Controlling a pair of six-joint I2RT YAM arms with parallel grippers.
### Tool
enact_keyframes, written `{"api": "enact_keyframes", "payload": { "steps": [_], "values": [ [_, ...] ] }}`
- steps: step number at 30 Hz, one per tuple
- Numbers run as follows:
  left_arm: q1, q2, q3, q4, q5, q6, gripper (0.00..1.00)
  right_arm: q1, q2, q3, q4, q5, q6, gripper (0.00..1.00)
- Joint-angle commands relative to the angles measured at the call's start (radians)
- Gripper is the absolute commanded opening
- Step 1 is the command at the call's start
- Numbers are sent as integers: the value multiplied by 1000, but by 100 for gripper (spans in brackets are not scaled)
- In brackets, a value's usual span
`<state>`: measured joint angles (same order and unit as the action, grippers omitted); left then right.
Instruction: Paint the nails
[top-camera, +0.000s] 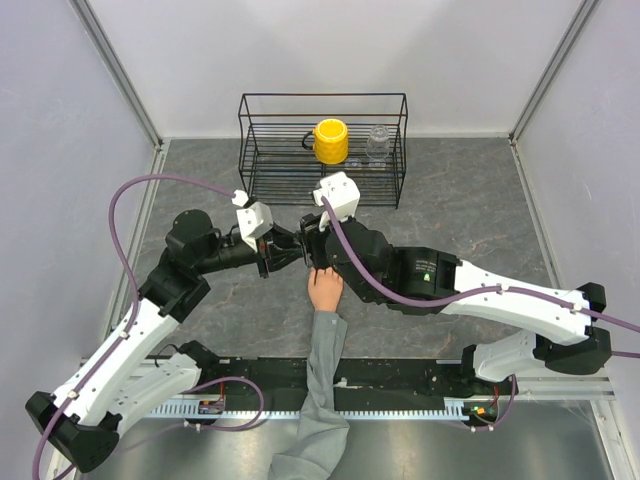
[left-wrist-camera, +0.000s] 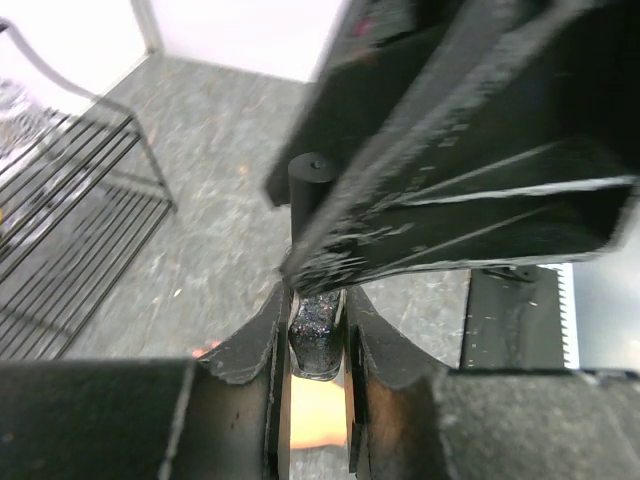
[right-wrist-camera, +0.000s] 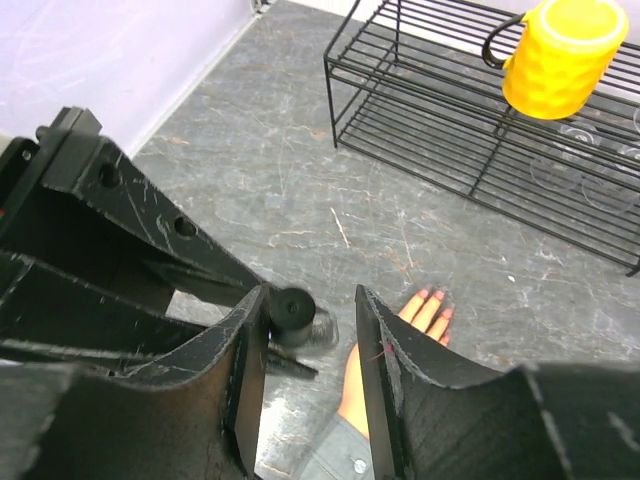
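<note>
Grey marbled counter carries a peach mannequin hand lying back-up at its middle, with the fingers pointing toward the far wall and a grey fabric sleeve trailing off the near edge between the two arm bases. The nails show at the fingertips in the right wrist view, tinted pinkish-red, resting on the stone and clear of both arms. Just above the fingers the two arms meet nose to nose. The left tool is clamped tight on a small dark glittery bottle, one finger pressed against each side of it, and the peach skin shows directly beneath. The bottle's black cap sits between the fingers of the right tool, whose jaws stand wide apart. The cap is close against one finger and well clear of the other, so nothing is gripped there. At the back of the counter stands a black wire rack holding a yellow mug with a dimpled surface, and a clear glass jar beside it on the same shelf. Purple cables loop along both arms.
</note>
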<state>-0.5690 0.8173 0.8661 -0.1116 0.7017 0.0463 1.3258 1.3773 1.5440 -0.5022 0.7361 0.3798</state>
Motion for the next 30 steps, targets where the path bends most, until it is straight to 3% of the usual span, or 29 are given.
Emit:
{"api": "enact_keyframes", "payload": {
  "steps": [1, 5, 9, 11, 12, 14, 15, 16, 18, 19, 20, 21, 22, 24, 25, 29, 30],
  "values": [
    [-2, -24, 1, 87, 107, 3, 2, 3, -26, 1, 48, 29, -10, 46],
    [-2, -29, -4, 102, 139, -3, 2, 1, -32, -4, 50, 3, -18, 37],
    [1, -32, -7, 143, 238, -20, 2, -13, -70, -41, 67, -79, -54, 0],
    [4, -29, -15, 180, 307, -36, 2, -25, -128, -94, 108, -208, -120, 0],
    [9, -26, -24, 232, 396, -86, 2, -49, -153, -117, 126, -296, -155, 0],
    [11, -17, -33, 312, 578, -175, 2, -103, -236, -212, 203, -656, -264, 0],
    [11, -9, -57, 464, 661, -237, 2, -129, -282, -279, 229, -808, -295, 0],
    [9, 9, -77, 625, 783, -458, 2, -158, -293, -301, 272, -1121, -330, 0],
    [-21, 29, -139, 1026, 846, -683, 2, -243, -287, -331, 319, -1353, -334, 0],
    [-32, 32, -141, 1036, 864, -729, 2, -258, -271, -328, 326, -1445, -326, 0],
    [-40, 25, -130, 994, 874, -685, 2, -276, -255, -315, 323, -1545, -322, 0],
    [-39, 17, -115, 758, 868, -609, 2, -280, -220, -296, 317, -1584, -325, 0],
    [-38, 10, -92, 613, 863, -389, 2, -283, -209, -288, 314, -1598, -332, 0],
    [-38, 8, -15, 361, 840, -214, 2, -293, -193, -285, 312, -1568, -351, 0],
    [-38, 9, -6, 292, 814, -163, 2, -301, -192, -285, 309, -1551, -354, 0],
    [-20, 6, -13, 282, 725, -148, 2, -323, -199, -269, 258, -1378, -337, 1],
    [-14, 5, -12, 273, 705, -140, 2, -324, -216, -266, 242, -1260, -320, 7]
  ]
}}
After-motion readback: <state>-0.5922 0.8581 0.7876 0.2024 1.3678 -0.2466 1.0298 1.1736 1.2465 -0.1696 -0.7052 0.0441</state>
